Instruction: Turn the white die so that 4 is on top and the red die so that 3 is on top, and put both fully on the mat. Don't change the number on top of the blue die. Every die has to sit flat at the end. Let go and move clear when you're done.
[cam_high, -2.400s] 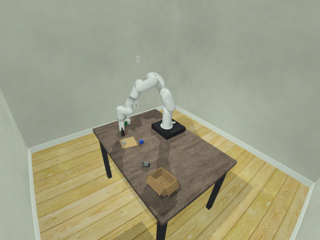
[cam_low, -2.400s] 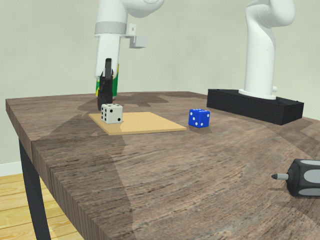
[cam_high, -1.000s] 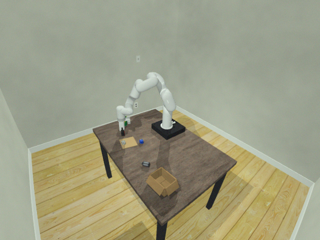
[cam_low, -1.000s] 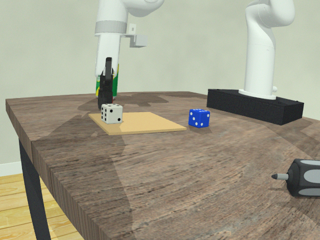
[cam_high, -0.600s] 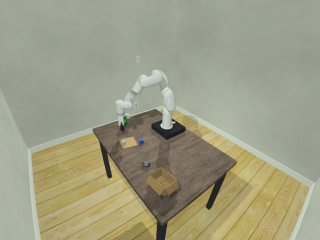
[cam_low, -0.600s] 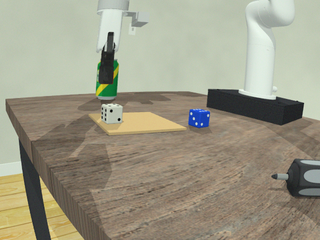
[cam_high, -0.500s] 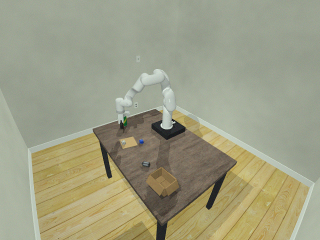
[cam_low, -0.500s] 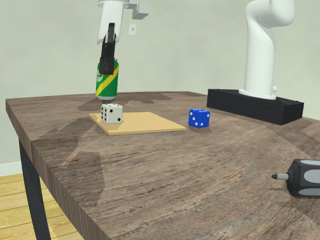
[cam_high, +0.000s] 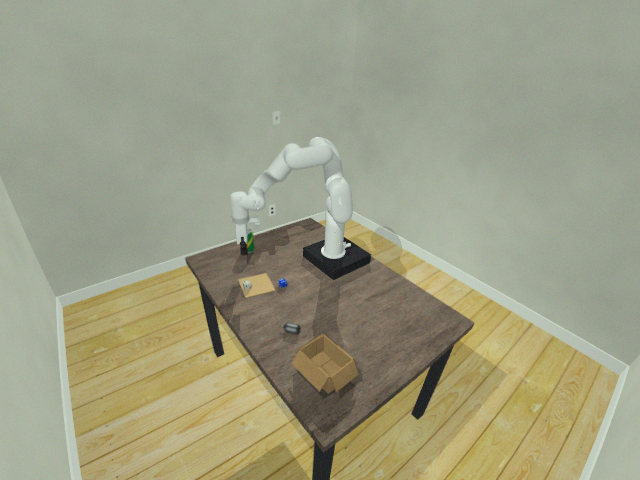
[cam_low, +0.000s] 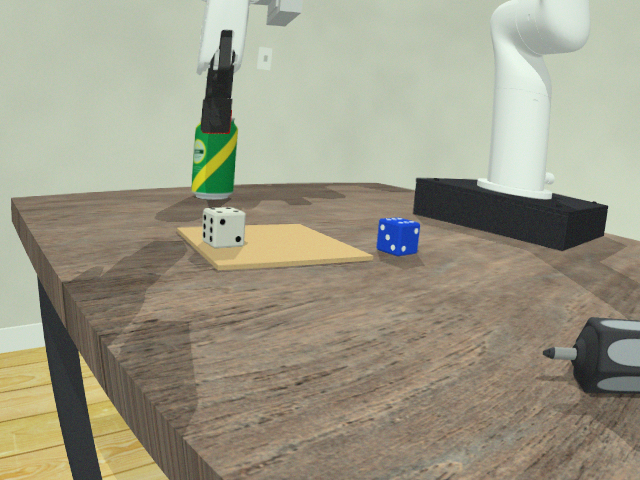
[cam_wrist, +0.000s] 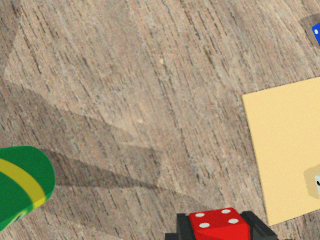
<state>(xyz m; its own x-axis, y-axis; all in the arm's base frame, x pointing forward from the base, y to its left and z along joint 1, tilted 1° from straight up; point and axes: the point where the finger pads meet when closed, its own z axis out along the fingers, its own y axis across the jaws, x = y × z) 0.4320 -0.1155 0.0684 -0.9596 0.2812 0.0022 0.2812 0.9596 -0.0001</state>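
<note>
Red die (cam_wrist: 220, 226) clamped in gripper (cam_high: 243, 253) (cam_low: 216, 117) (cam_wrist: 212, 235), four pips visible from wrist; exterior view mostly hides die behind fingers

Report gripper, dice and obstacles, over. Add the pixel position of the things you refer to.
Gripper (cam_low: 216, 129) (cam_wrist: 212, 235) shut on red die (cam_wrist: 219, 227), raised. White die (cam_high: 247, 285) (cam_low: 223, 227) on mat (cam_high: 263, 283) (cam_low: 289, 248) (cam_wrist: 280, 145). Can (cam_high: 250, 241) (cam_low: 214, 162) (cam_wrist: 25, 185) standing nearby.

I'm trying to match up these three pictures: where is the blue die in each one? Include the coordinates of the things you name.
Top: the blue die (cam_high: 282, 283) (cam_low: 398, 236) (cam_wrist: 317, 33) is left of centre, just right of the tan mat (cam_high: 262, 283) (cam_low: 289, 242) (cam_wrist: 285, 145).
Exterior: right of centre, at mid-height.
Wrist: cut off by the right edge, near the top.
Shared landmark: the mat.
</note>
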